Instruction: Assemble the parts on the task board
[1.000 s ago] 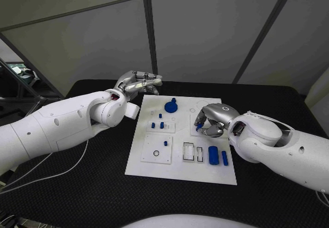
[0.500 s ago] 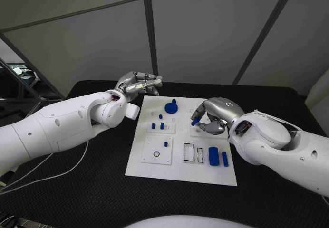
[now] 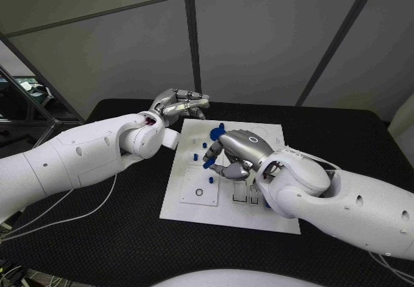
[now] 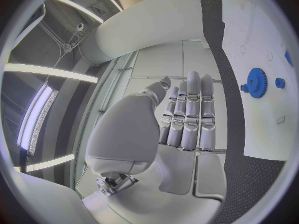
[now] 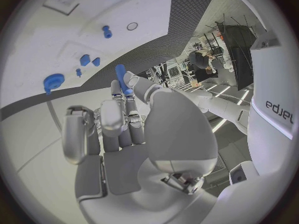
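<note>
Holding a blue pin point(image 3: 212, 162) pinched between its fingers, the right hand point(image 3: 234, 154) hovers over the middle of the task board point(image 3: 200, 210); the right wrist view shows the pin point(image 5: 122, 79) projecting beyond the fingertips point(image 5: 116, 88). The left hand point(image 3: 177, 104) sits above the table point(image 3: 103, 239) just off the board's far left corner, fingers straight and side by side with nothing in them. On the board, a blue gear point(image 4: 255, 82) lies near the far edge, with a small blue knob point(image 4: 280, 82) beside it. Two short blue pegs point(image 5: 89, 60) stand near the left edge at mid-length. A small blue stud point(image 5: 106, 32) and a black ring point(image 3: 198, 192) occupy the raised plate toward the near left corner. Two rectangular slots point(image 3: 243, 192) lie near the near edge, partly hidden by the right arm.
</note>
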